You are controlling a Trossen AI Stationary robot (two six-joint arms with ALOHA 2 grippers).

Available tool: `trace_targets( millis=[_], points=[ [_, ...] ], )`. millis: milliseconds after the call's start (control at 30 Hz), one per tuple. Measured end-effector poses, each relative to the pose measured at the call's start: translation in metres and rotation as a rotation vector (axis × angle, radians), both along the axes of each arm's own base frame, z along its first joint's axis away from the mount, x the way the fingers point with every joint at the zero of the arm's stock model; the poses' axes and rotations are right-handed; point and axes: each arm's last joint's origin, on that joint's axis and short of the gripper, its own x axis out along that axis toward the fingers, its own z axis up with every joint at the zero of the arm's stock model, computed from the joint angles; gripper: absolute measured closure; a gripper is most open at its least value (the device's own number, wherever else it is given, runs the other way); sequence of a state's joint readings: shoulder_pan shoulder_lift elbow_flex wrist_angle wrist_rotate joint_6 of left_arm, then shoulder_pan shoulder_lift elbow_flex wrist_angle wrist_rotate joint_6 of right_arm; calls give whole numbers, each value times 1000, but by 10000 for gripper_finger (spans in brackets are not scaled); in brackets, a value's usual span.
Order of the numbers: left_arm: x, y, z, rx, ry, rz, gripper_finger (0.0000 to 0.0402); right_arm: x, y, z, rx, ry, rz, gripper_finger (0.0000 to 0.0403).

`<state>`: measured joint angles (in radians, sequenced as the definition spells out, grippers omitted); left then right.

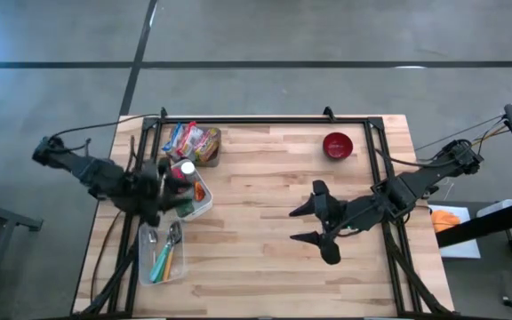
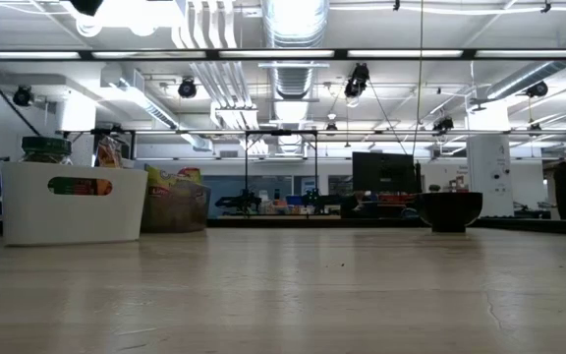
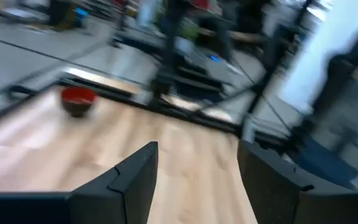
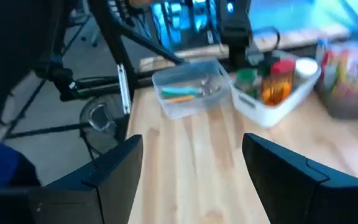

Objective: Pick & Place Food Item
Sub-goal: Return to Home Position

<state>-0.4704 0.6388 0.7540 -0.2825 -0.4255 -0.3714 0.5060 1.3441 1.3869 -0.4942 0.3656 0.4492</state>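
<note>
Both arms hover over the wooden bench (image 1: 256, 267), fingers spread apart and holding nothing. The left gripper (image 3: 197, 149) hangs above the white bin (image 2: 77, 211) of jars at the bench's left side, and the right gripper (image 1: 293, 225) is right of centre. Spoons (image 1: 167, 249) lie in the transparent bin (image 4: 194, 107), just beside the white one. A box of snack packets (image 1: 194, 140) and a red bowl (image 1: 338, 145) stand near the far edge.

A white bin (image 2: 75, 202) stands left, a dark bowl (image 2: 449, 209) right, on the wooden tabletop (image 2: 283, 295).
</note>
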Motion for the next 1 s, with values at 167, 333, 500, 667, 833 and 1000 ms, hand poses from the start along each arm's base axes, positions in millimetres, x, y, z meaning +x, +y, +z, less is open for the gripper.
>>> trace_targets(
  millis=[167,333,500,667,833,1000],
  points=[
    [-1,29,4,-41,-34,169,181,-4,-17,11,-177,-60,41,131],
    [-5,48,7,-169,-79,319,181,-33,-48,41,-133,-169,101,131],
    [-7,50,7,-196,-77,326,181,-71,-76,60,-95,-291,68,131],
    [-2,44,3,-102,-27,190,181,-108,-95,51,-118,-376,25,131],
    [-5,47,-13,-72,32,286,181,-133,-104,23,-93,-498,-4,131],
    [-11,48,-19,-31,23,282,181,-151,-109,-14,-43,-554,-18,131]
  ],
)
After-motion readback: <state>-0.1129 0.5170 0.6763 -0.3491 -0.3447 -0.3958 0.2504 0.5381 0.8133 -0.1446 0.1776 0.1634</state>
